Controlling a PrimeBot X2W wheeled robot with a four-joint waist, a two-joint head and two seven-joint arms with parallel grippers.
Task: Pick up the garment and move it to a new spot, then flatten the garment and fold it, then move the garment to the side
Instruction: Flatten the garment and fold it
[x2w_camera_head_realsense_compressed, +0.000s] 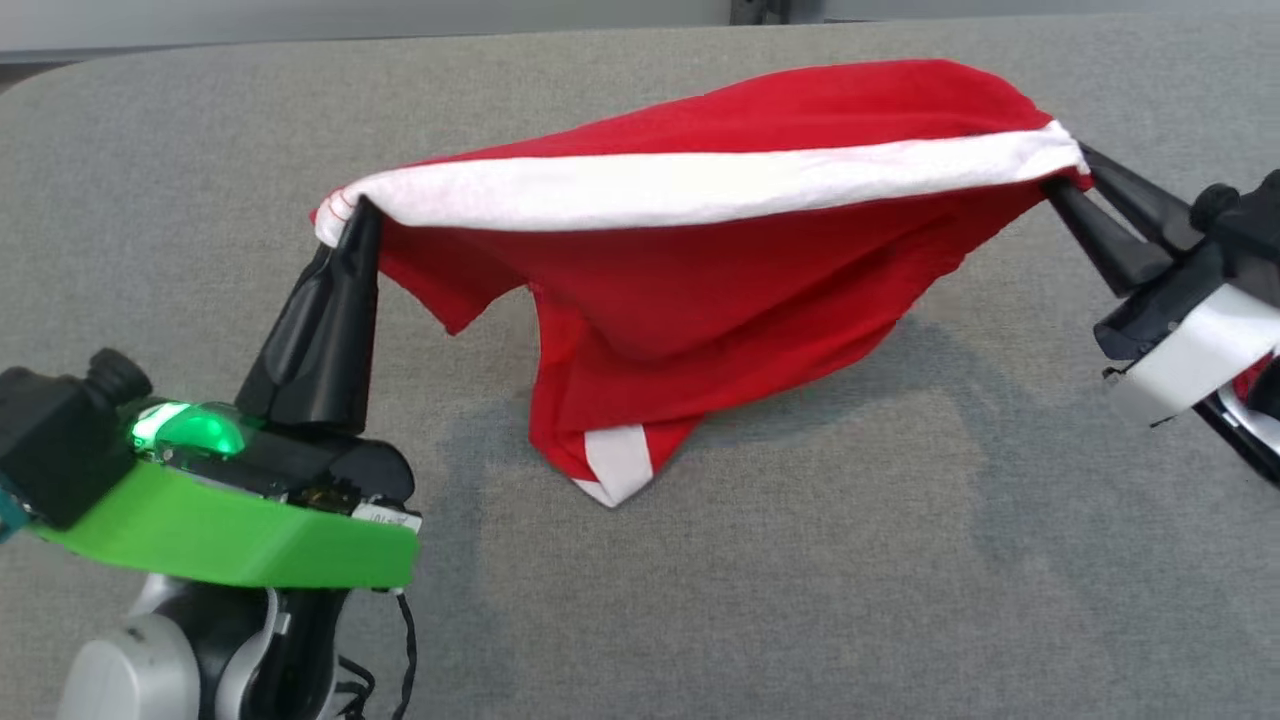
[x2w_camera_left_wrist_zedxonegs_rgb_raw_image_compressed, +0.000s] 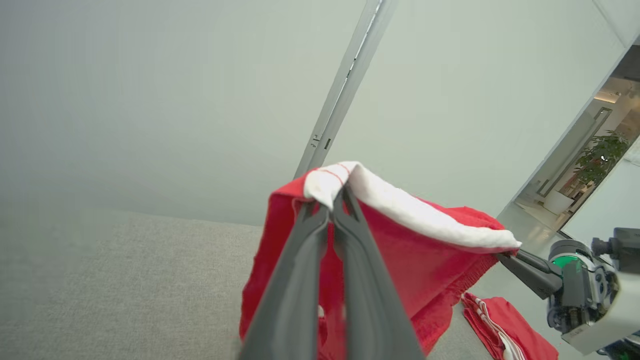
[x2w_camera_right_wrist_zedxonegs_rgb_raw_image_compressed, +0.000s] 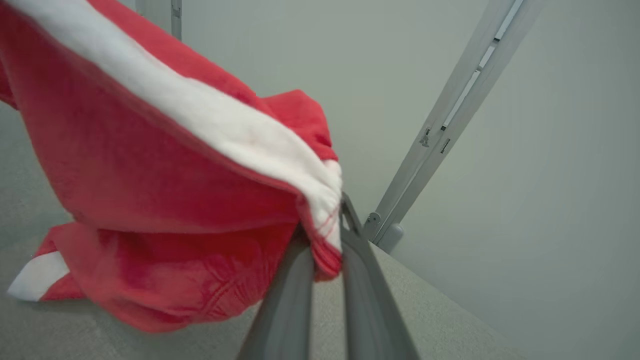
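The garment (x2w_camera_head_realsense_compressed: 700, 290) is red with a white band, and it hangs stretched between my two grippers above the grey surface (x2w_camera_head_realsense_compressed: 900, 560). My left gripper (x2w_camera_head_realsense_compressed: 358, 215) is shut on its left end of the white band. My right gripper (x2w_camera_head_realsense_compressed: 1068, 170) is shut on the right end. The middle sags, and a low corner with a white patch touches the surface. In the left wrist view my left gripper (x2w_camera_left_wrist_zedxonegs_rgb_raw_image_compressed: 336, 196) pinches the white hem of the garment (x2w_camera_left_wrist_zedxonegs_rgb_raw_image_compressed: 425, 260). In the right wrist view my right gripper (x2w_camera_right_wrist_zedxonegs_rgb_raw_image_compressed: 330, 225) pinches the bunched edge of the garment (x2w_camera_right_wrist_zedxonegs_rgb_raw_image_compressed: 165, 190).
The grey padded surface spreads on all sides, its far edge near the top of the head view. A second red and white folded cloth (x2w_camera_left_wrist_zedxonegs_rgb_raw_image_compressed: 505, 325) lies beyond the held one in the left wrist view. A pale wall with a metal rail (x2w_camera_right_wrist_zedxonegs_rgb_raw_image_compressed: 450, 115) stands behind.
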